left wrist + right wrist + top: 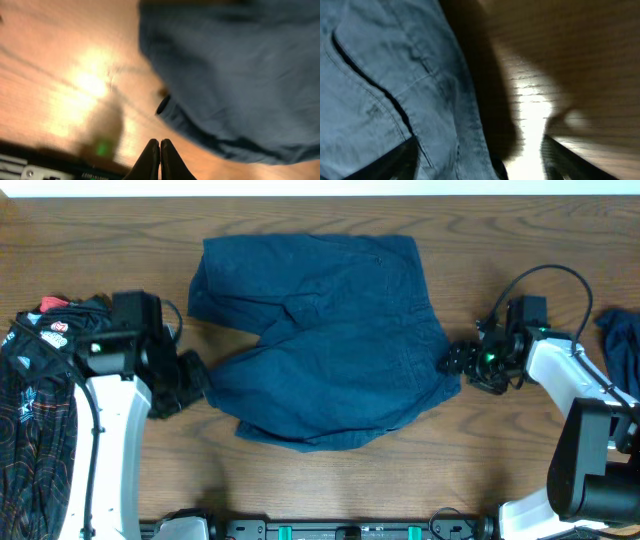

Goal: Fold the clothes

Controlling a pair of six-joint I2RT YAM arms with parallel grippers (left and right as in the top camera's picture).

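Note:
A pair of dark blue shorts (330,340) lies folded over in the middle of the wooden table. My left gripper (190,380) is shut and empty at the shorts' left edge, just off the cloth; in the left wrist view its fingertips (160,147) meet over bare wood below the shorts' hem (235,75). My right gripper (455,360) is open at the shorts' right edge. In the right wrist view its fingers (480,160) straddle the waistband edge (445,100), with a pocket seam visible.
A pile of dark patterned clothes (40,400) lies at the left edge of the table. Another blue garment (620,340) lies at the far right. The arm bases stand along the front edge.

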